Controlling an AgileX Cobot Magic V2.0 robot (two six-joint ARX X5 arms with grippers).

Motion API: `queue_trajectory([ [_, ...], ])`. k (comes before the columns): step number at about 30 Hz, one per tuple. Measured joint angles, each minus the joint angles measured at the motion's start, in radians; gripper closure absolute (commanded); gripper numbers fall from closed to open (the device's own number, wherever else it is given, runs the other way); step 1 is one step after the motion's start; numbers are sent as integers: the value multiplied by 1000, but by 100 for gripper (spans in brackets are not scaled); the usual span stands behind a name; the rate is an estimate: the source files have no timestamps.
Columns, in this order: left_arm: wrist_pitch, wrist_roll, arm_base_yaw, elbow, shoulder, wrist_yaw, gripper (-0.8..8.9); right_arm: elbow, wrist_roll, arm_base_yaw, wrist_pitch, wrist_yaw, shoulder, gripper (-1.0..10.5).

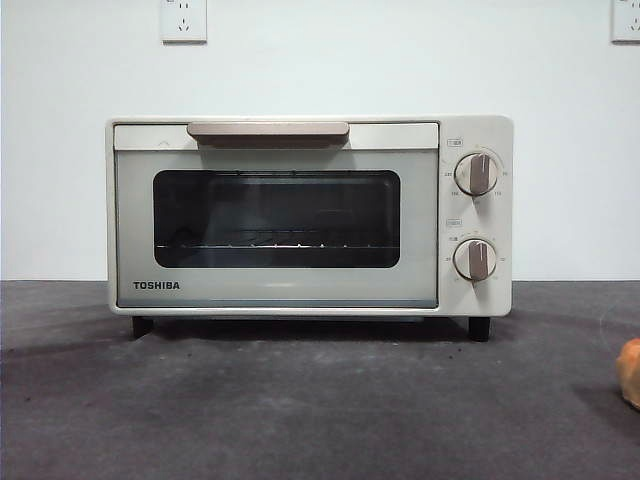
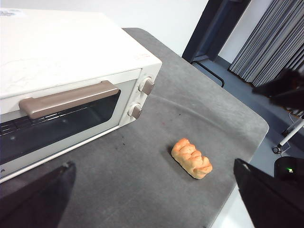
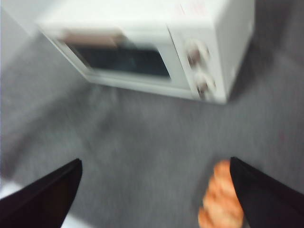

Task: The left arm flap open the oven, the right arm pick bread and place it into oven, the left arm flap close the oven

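The cream-white TOSHIBA oven [image 1: 310, 215] stands on the dark grey table with its glass door shut, beige bar handle [image 1: 268, 131] along the top and two knobs on the right. It also shows in the left wrist view [image 2: 71, 80] and, blurred, in the right wrist view [image 3: 147, 47]. The golden-orange bread [image 2: 191, 158] lies on the table to the oven's right; only a sliver shows at the front view's right edge [image 1: 630, 372]. My left gripper [image 2: 156, 199] is open and empty, above the table in front of the oven. My right gripper [image 3: 156, 190] is open above the table, still well short of the bread [image 3: 221, 199].
The grey table [image 1: 320, 400] ends in a rounded edge just past the bread [image 2: 247, 142]. A white wall with outlets [image 1: 184, 20] stands behind the oven. The right arm's dark links [image 2: 285, 90] show in the left wrist view.
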Motion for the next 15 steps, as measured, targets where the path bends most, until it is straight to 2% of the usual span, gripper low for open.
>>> queue_trajectory([
  [4, 0, 6, 0, 0, 21, 0, 282, 0, 0, 0, -68, 3, 95, 449],
  [11, 0, 7, 0, 0, 50, 0, 282, -1, 0, 1, -92, 115, 287, 449],
  [15, 0, 7, 0, 0, 48, 0, 282, -41, 0, 20, -71, 130, 378, 449],
])
